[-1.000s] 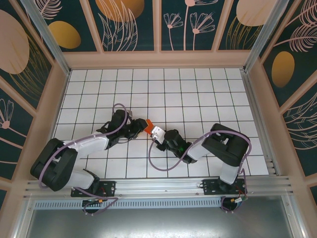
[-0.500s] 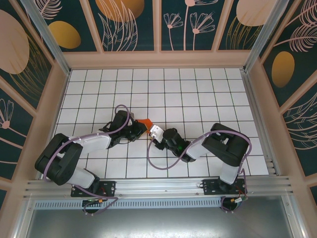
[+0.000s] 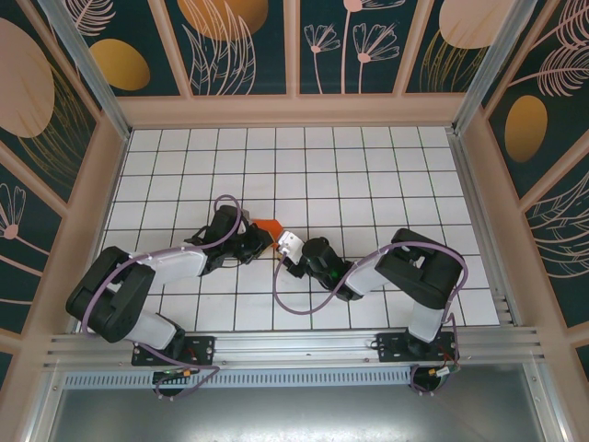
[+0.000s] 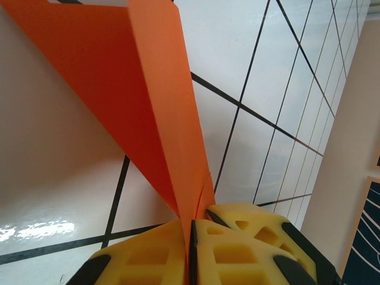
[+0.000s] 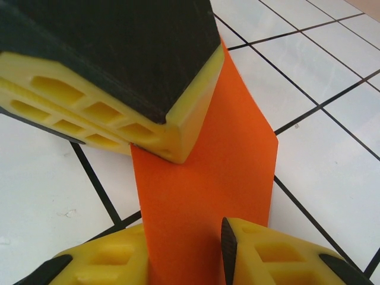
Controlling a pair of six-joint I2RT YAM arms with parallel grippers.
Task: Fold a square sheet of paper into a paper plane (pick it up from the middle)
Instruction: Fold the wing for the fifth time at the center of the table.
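The square sheet of paper [image 3: 269, 225] is bright orange-red and folded into a narrow layered strip, the paper plane in the making. It is held just above the tiles at mid-table. My left gripper [image 4: 193, 228] is shut on its lower edge, and the folded layers [image 4: 148, 89] fan upward from the pinch. My right gripper [image 5: 187, 249] is open. The flat face of the paper [image 5: 208, 178] stands in the gap between its yellow fingers, and neither pad presses it. A left finger [image 5: 119, 77] looms over the strip's far end. From above, both grippers [image 3: 262, 238] [image 3: 287, 247] meet at the paper.
The white tiled floor [image 3: 368, 175] runs to low beige walls on three sides. Both arms reach inward from their bases at the near rail [image 3: 294, 345]. Purple cables loop beside each arm.
My left gripper has shut on the paper's edge. My right gripper's jaws have spread apart, letting go of the paper. The paper itself has barely shifted.
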